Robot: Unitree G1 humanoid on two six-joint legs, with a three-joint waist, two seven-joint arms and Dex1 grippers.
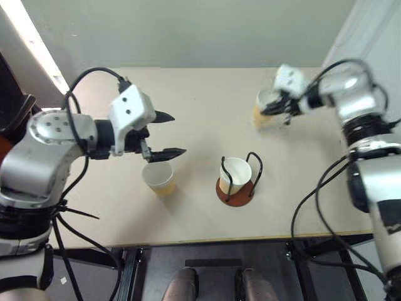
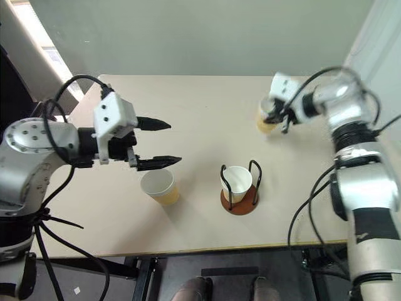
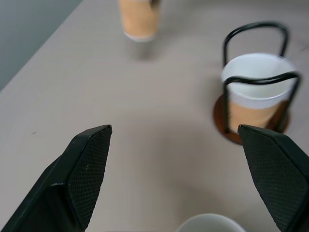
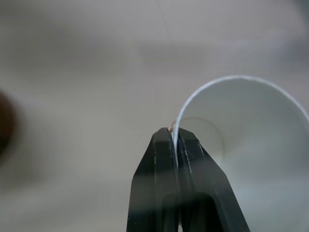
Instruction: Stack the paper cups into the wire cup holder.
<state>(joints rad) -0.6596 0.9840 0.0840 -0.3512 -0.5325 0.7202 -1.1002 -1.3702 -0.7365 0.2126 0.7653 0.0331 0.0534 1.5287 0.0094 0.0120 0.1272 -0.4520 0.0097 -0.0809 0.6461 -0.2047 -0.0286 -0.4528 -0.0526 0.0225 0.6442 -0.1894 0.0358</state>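
Observation:
One paper cup (image 1: 235, 173) stands inside the wire cup holder (image 1: 237, 193), a reddish-brown disc with two black wire loops, near the table's front middle. A second paper cup (image 1: 158, 177) stands upright on the table to the holder's left. My left gripper (image 1: 178, 133) hovers open just above and behind that cup, its fingers (image 3: 89, 164) wide apart and holding nothing. At the far right, my right gripper (image 1: 277, 108) is shut on the rim of a third paper cup (image 4: 241, 140), pinching its wall between the fingertips, with the cup (image 2: 267, 119) lifted and tilted over the table.
The beige table (image 1: 200, 94) ends in a front edge close below the holder. A grey wall runs behind it, and a pale wall stands at the right. Black cables hang from both arms.

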